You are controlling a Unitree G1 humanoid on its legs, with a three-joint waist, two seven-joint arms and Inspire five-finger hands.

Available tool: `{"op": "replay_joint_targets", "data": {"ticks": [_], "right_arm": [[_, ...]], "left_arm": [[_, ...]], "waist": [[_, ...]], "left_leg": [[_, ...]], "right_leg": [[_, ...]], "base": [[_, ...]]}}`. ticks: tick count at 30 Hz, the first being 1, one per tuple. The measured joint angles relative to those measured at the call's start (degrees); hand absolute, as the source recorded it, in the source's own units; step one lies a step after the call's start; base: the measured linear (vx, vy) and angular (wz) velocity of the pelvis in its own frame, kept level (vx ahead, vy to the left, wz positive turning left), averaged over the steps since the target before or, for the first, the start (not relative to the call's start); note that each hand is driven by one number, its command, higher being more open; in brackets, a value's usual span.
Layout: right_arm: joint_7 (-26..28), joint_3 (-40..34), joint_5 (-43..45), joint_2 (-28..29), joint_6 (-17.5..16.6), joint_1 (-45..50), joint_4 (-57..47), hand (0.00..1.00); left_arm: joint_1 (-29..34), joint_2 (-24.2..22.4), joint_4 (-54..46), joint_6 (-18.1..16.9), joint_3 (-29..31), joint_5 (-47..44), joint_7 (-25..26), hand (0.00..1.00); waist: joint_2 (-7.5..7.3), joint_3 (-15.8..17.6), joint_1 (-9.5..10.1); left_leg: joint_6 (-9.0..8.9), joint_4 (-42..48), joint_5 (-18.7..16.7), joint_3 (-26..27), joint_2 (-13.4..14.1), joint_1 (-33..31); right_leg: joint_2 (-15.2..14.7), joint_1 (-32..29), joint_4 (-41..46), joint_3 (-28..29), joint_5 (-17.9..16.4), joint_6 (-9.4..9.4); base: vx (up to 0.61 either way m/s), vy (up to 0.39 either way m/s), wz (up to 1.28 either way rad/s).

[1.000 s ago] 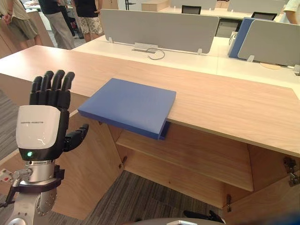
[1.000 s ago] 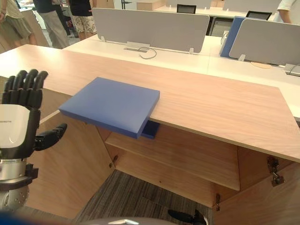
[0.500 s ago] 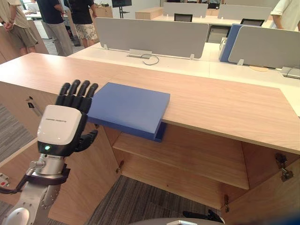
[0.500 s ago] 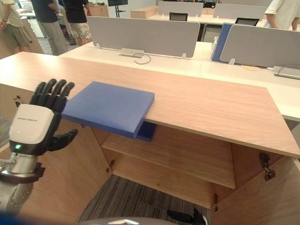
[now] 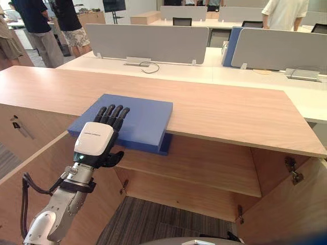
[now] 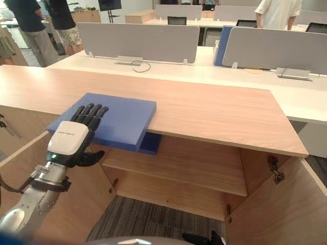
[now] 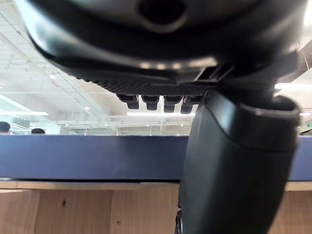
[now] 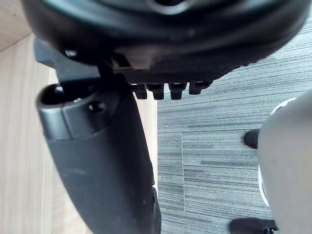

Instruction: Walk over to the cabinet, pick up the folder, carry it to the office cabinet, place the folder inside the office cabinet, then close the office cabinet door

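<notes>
The blue folder [image 5: 143, 120] lies flat on the wooden cabinet top [image 5: 230, 112], its near part sticking out past the front edge. My left hand [image 5: 94, 143] is at the folder's near left corner, open. Its straight fingers [image 5: 113, 115] reach over the folder's top and the thumb [image 5: 113, 159] sits below the edge. In the left wrist view the folder's blue edge [image 7: 87, 156] runs across between fingers [image 7: 156, 101] and thumb [image 7: 234, 170]; I cannot tell whether they touch it. My right hand [image 8: 102, 146] hangs open over the grey carpet [image 8: 219, 146].
Under the top the cabinet stands open, with a wooden shelf [image 5: 204, 168] inside, one door [image 5: 30, 173] swung out on the left and another [image 5: 296, 214] on the right. Grey desk partitions [image 5: 148, 43] and people [image 5: 41, 25] stand behind.
My left hand has moved forward and rightward from beside the folder to its near left corner, fingers now over it. The camera has also turned a little to the right.
</notes>
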Motion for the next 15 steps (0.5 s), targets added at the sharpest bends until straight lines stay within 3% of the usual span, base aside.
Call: {"op": "replay_joint_targets", "data": {"ticks": [1,2,10,15], "right_arm": [[-0.01,0.0,0.0,-0.01,0.0,0.0,-0.03,1.0],[-0.01,0.0,0.0,-0.01,0.02,0.01,-0.03,1.0],[-0.03,0.2,-0.01,0.04,0.18,0.0,-0.07,1.0],[-0.01,0.23,0.0,0.06,0.22,-0.11,-0.05,1.0]], "left_arm": [[-0.44,0.0,0.68,0.15,-0.39,0.01,-0.01,1.0],[-1.23,0.0,1.53,0.69,-1.0,0.05,-0.01,0.0],[-5.67,-0.19,5.86,4.35,-1.51,1.29,0.07,0.0],[-10.42,-1.15,5.98,4.85,-1.03,1.28,3.53,0.0]], "waist": [[-0.01,-0.01,-0.05],[0.0,0.01,-0.08],[0.01,0.29,-1.48],[0.08,0.36,-1.59]], "left_leg": [[0.0,-0.01,0.0,0.21,0.02,0.06],[0.0,-0.02,0.0,0.39,0.06,0.11],[0.03,-0.08,-0.03,1.7,0.01,0.69],[0.03,-0.09,-0.04,2.15,-0.02,1.02]], "right_leg": [[0.02,0.02,-0.12,0.13,0.12,0.06],[0.04,0.05,-0.33,0.29,0.26,0.13],[0.09,0.8,-2.24,1.48,1.46,0.58],[0.09,1.32,-3.0,1.84,1.99,0.69]], "base": [[-0.05,0.016,-0.15],[-0.05,0.017,-0.11],[-0.03,0.017,-0.07],[-0.01,0.006,-0.03]]}}
